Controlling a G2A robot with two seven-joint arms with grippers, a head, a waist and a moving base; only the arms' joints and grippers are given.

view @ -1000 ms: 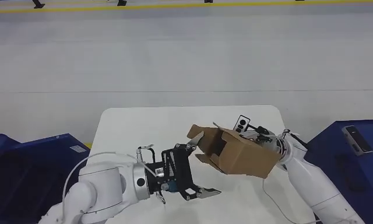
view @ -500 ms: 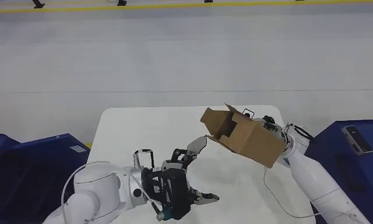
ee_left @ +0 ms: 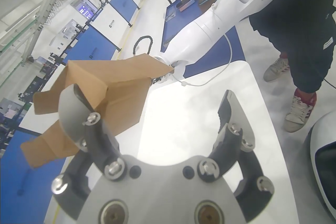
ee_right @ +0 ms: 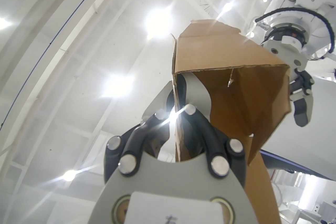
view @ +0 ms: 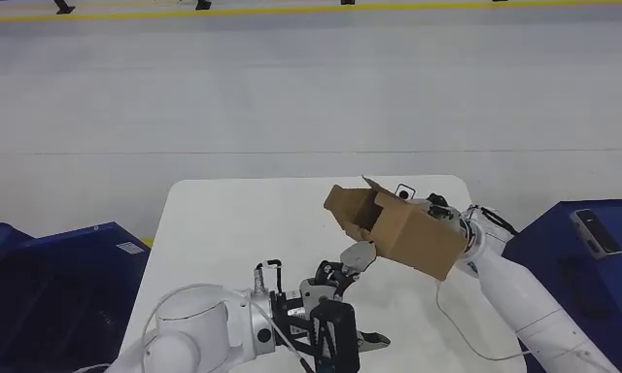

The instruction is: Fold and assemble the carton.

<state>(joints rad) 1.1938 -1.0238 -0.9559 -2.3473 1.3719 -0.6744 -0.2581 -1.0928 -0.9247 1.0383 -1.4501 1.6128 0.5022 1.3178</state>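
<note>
right claw (ee_right: pixel 176 93) pinching carton (view: pixel 408 235) wall, held above desk (view: pixel 224 237) | left claw (ee_left: pixel 152 92) spread wide, near carton's flaps

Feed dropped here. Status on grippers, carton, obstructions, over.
Left gripper open, by carton flaps. Right gripper shut on carton wall, carton off table, flaps unfolded. White cable on table.

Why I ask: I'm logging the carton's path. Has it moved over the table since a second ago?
Yes. In the top view the carton has shifted toward the far edge of the table; its upper flap now reaches that edge.
</note>
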